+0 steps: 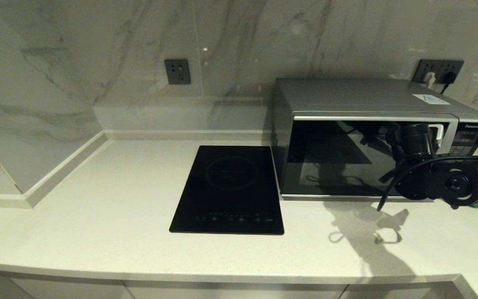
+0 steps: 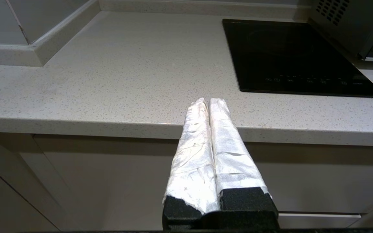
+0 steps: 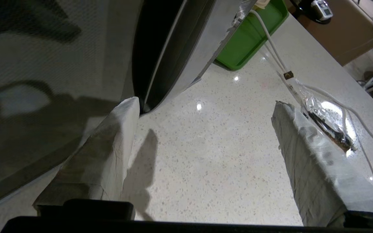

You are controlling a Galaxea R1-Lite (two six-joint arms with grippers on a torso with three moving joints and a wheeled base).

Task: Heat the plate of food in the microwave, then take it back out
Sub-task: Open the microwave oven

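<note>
The silver microwave (image 1: 367, 104) stands at the back right of the counter, and its dark glass door (image 1: 338, 162) looks shut. The plate of food is out of view. My right arm (image 1: 454, 182) reaches in front of the door's right end, near the handle strip (image 3: 186, 58). In the right wrist view my right gripper (image 3: 206, 110) is open and holds nothing. One wrapped finger (image 3: 118, 136) lies close beside the door's lower edge, and the other (image 3: 299, 145) stands apart over bare counter. My left gripper (image 2: 209, 102) is shut and empty, parked at the counter's front edge.
A flat black induction cooktop (image 1: 228, 189) lies left of the microwave. A green tray (image 3: 251, 38) sits on the counter past the microwave's right side. A white cable with a foil-wrapped piece (image 3: 329, 119) lies beside my right gripper. Wall sockets (image 1: 438, 70) are behind the microwave.
</note>
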